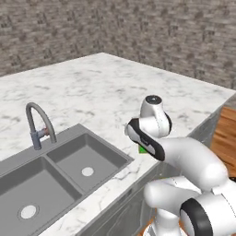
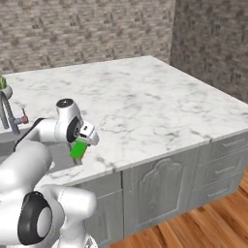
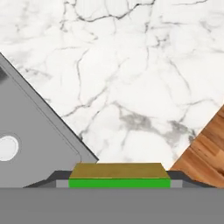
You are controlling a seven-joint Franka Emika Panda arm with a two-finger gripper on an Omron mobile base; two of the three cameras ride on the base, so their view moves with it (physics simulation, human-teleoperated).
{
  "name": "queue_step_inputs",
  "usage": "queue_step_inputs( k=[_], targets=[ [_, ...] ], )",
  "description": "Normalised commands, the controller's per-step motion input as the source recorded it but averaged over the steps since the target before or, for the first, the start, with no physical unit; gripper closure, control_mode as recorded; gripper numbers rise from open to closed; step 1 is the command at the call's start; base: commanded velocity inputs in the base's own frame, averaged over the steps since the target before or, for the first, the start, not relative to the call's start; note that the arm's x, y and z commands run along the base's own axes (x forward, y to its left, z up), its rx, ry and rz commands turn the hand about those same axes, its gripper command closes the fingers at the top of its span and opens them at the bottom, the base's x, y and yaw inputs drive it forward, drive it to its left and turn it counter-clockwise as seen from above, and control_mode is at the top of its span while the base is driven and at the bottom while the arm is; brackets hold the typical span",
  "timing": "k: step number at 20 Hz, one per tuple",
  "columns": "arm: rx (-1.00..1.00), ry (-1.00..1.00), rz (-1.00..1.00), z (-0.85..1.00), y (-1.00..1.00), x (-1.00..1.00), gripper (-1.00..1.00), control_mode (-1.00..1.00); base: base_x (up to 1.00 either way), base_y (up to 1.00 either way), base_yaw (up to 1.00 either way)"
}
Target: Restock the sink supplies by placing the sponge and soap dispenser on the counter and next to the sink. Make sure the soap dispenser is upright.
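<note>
Gripper [image 2: 81, 145] pointing down clamps the sponge [image 2: 78, 149] above the counter [image 2: 145, 106] edge.

counter [image 1: 106, 87] smooth white marble w/ grey veining, sink [image 1: 60, 173] and faucet [image 1: 38, 124] matt grey metal, sponge [image 3: 119, 176] flat matt green with a dull olive top, back wall [image 2: 87, 29] rough stone brick, floor [image 2: 193, 227] glossy wood planks

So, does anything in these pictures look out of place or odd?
Nothing looks spilled or damaged. The green sponge is not on the counter: the pincer holds it in the air beside the sink, over the counter's front edge.
</note>
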Motion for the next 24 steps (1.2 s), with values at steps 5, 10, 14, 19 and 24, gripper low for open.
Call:
queue_step_inputs(
  k=[5,10,14,19,24],
  targets=[
    [0.00,0.19,0.30,-0.24,0.15,0.94,1.00,-1.00,0.00,0.00,0.00],
    [-0.01,0.23,0.16,-0.36,0.13,0.97,1.00,-1.00,0.00,0.00,0.00],
    [0.00,0.08,0.14,-0.38,0.01,0.66,1.00,-1.00,0.00,0.00,0.00],
    [-0.01,0.00,0.11,-0.62,0.13,0.25,1.00,-1.00,0.00,0.00,0.00],
    [-0.01,0.00,0.07,-0.54,0.22,0.10,1.00,-1.00,0.00,0.00,0.00]
  ],
)
